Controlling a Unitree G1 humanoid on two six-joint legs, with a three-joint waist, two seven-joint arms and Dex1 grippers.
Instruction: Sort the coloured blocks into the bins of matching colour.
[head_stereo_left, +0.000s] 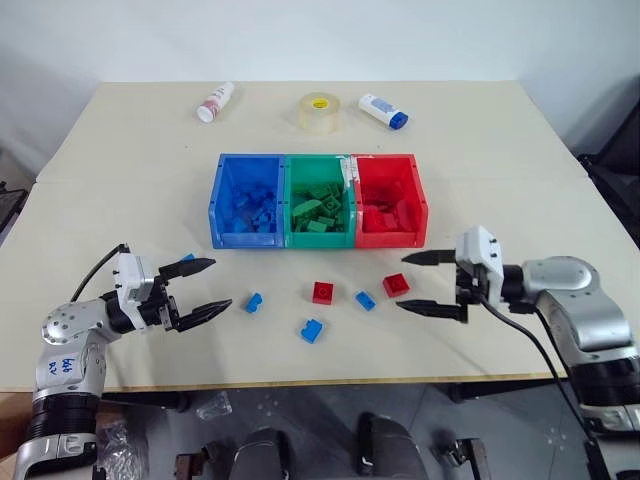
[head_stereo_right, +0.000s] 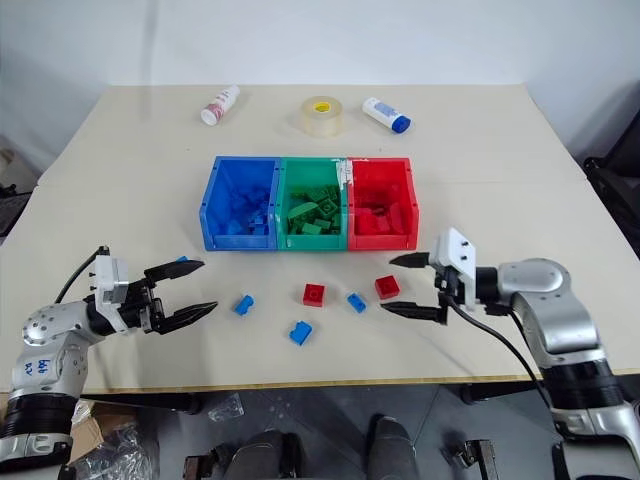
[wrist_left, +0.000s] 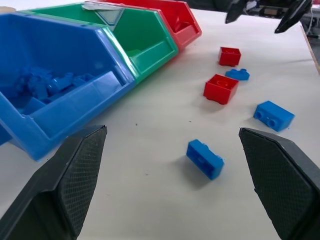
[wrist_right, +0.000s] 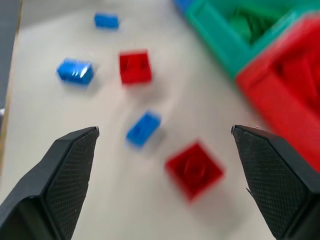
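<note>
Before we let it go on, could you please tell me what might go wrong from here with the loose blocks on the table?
1. The red block nearest the open right end effector has a blue block close beside it; closing on one might nudge the other.
2. The blue block near the open left end effector is small, so it could slip or skid away.
3. The bins are joined, so a release near a shared wall might drop a block into the green one.

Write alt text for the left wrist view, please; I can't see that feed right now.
The open left gripper faces a loose blue block lying on the table, nothing held. Beyond lie two red blocks and two more blue ones, beside the joined blue bin, green bin and red bin.
</note>
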